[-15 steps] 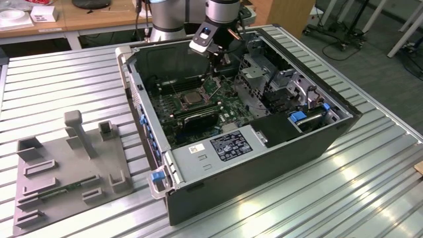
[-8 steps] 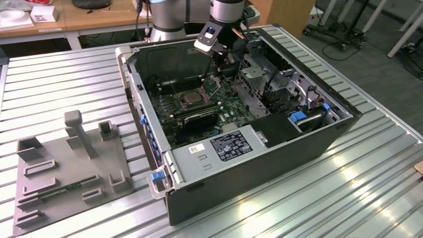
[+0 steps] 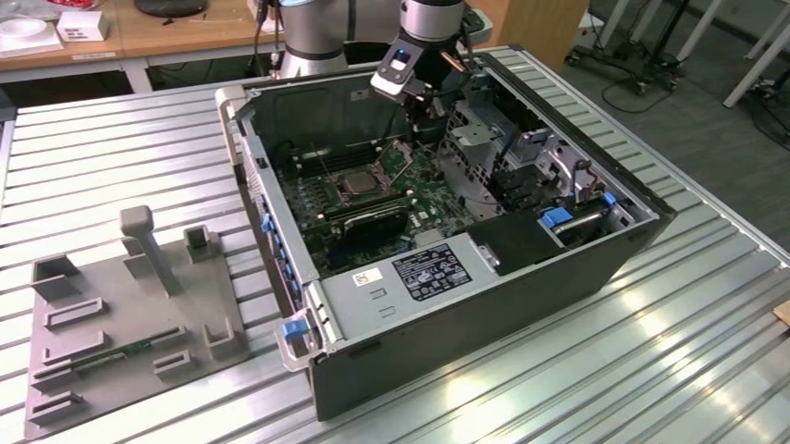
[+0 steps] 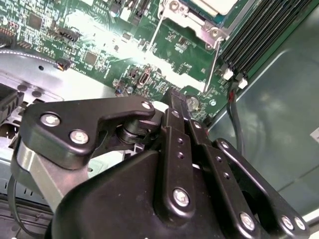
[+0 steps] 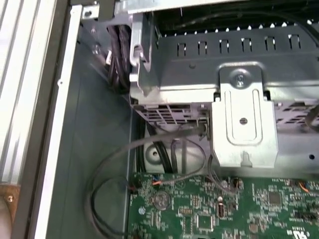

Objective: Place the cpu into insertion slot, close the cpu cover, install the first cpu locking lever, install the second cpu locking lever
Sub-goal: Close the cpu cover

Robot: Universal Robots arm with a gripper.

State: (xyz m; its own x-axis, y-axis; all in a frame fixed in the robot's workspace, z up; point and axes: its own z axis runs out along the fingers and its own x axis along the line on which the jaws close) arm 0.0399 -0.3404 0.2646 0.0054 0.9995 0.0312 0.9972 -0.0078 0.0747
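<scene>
Apparently we have the cpu seated in the insertion slot with the cpu cover still up, both locking levers look unlatched, and our tool hangs closed, empty, near them.

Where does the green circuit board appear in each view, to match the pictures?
Exterior view: the green circuit board lies inside the open computer case.
Second wrist view: the board lies beyond the gripper.
First wrist view: the board adjoins the grey metal cage.
Shared landmark: the round silver disc near the board's edge, in both wrist views.
</scene>
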